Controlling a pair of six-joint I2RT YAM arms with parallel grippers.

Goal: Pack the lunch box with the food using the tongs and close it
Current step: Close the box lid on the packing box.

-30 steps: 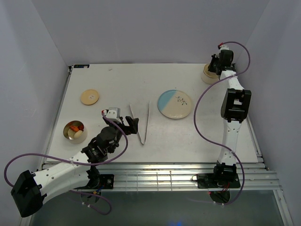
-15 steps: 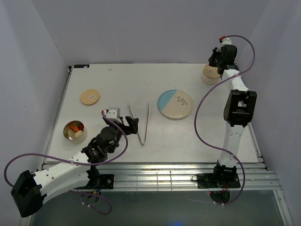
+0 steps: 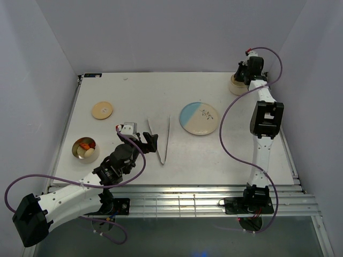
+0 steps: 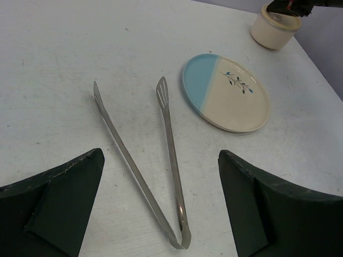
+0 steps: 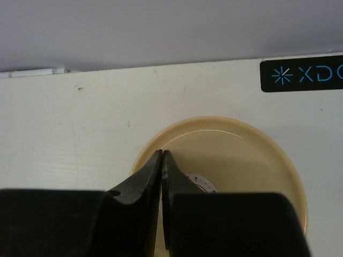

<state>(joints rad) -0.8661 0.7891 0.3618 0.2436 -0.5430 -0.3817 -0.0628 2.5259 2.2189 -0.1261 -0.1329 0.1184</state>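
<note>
On the table [image 3: 187,155], left of the blue-and-cream plate [image 3: 199,118], the tongs [image 4: 170,144] lie flat in a V. The left gripper [image 3: 150,141] is spread wide and empty near their joined end. The right gripper [image 5: 162,160] is pinched shut, holding nothing, above the cream container [image 5: 241,155] at the far right. The food [image 3: 84,145] sits in the round tin [image 3: 95,155] on the left.

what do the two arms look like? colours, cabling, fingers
Left arm and right arm: white links, black joint housings, a loose purple cable looped along each. Grippers black: left gripper has broad wedge fingers, right gripper tapering ones.
</note>
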